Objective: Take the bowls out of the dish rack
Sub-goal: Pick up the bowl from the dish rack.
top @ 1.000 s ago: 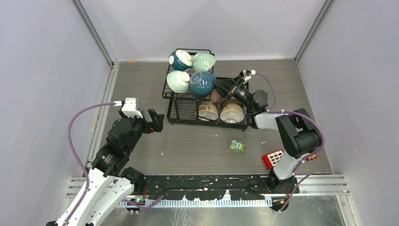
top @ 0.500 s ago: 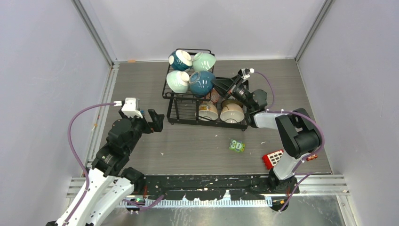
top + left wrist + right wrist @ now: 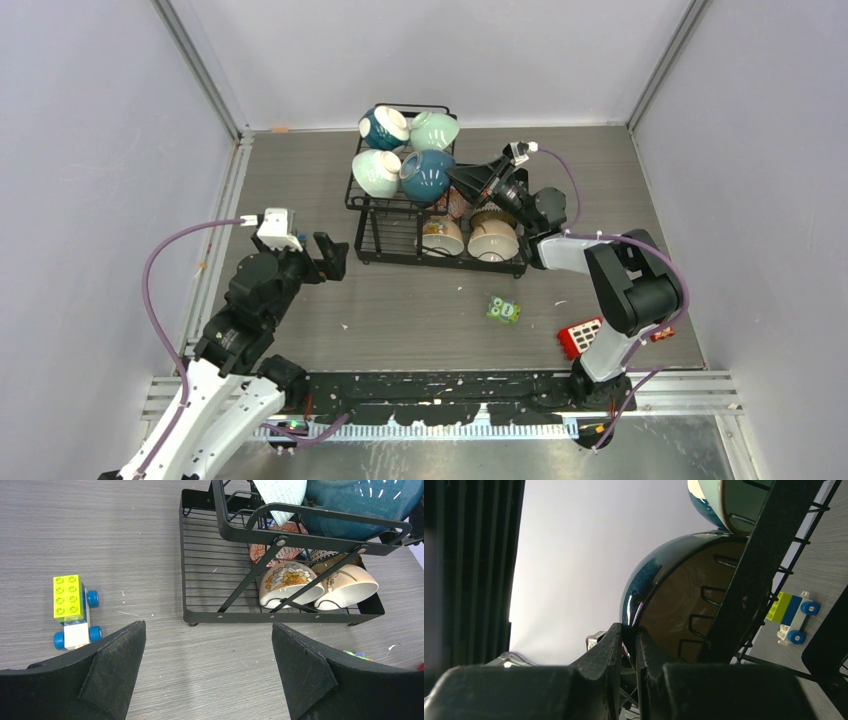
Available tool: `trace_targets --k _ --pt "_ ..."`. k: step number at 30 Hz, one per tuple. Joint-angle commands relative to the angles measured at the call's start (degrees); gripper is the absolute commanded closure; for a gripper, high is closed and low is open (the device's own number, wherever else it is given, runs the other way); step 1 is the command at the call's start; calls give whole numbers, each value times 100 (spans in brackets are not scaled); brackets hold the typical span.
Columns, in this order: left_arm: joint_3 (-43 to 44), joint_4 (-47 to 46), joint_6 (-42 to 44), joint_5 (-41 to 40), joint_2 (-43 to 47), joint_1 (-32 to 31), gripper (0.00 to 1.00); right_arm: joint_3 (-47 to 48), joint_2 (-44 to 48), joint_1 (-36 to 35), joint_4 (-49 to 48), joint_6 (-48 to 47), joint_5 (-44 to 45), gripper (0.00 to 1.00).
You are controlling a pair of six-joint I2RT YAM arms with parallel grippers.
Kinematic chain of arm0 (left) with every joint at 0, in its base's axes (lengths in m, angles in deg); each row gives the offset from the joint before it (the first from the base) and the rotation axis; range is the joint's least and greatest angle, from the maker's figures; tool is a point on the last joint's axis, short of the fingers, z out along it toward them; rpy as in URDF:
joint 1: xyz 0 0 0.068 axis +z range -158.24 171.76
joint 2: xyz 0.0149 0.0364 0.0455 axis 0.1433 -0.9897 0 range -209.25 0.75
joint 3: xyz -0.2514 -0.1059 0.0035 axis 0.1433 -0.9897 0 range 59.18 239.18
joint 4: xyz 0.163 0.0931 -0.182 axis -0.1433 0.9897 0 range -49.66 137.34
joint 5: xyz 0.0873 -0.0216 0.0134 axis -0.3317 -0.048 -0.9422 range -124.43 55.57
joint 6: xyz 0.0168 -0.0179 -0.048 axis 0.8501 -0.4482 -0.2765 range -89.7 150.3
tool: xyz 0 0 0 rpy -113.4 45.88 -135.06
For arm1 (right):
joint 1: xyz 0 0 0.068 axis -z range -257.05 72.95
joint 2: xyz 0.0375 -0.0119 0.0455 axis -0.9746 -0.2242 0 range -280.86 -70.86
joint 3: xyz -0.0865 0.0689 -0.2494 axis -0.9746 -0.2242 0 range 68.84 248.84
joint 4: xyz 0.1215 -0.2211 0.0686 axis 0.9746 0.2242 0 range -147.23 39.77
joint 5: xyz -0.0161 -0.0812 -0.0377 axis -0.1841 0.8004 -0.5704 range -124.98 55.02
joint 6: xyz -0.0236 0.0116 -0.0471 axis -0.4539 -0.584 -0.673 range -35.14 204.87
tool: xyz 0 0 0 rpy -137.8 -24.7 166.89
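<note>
— Between the fingers of my right end effector (image 3: 626, 645) sits the rim of the dark teal bowl (image 3: 674, 590). I'm clenched on it, one finger on either side of the lip.

— Where's that bowl right now?

— Up in the upper basket (image 3: 352, 195) of the dish rack (image 3: 440, 262), tipped on its side, right beside a mint green bowl (image 3: 377, 172). I see no bowl out on the surface (image 3: 420, 310), so I'd call this the first pick, at the grasp.

— Next move?

— A lift up and back toward me, I reckon. It has to go high enough to clear the basket's rail without dragging the neighbours. A rim pinch may let the bowl swing, so go gently.

— And the arms?

— My right arm reaches forward along the rack's right end, and its wrist points in at the basket from that side. My left end effector (image 3: 333, 255) hangs released, jaws wide and holding nothing, just off the rack's left front corner.

— Lower tier?

— Two cream bowls (image 3: 345, 585) lie in the lower tray (image 3: 200, 565), with a reddish patterned one behind them.
</note>
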Motion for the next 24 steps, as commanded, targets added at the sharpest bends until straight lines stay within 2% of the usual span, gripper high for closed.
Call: trace_targets --k 1,24 --pt "62 -257 46 -58 77 -16 2 203 222 -7 -313 -57 -45 99" --pt "62 -262 46 -56 106 -17 2 326 701 25 -305 22 83 99"
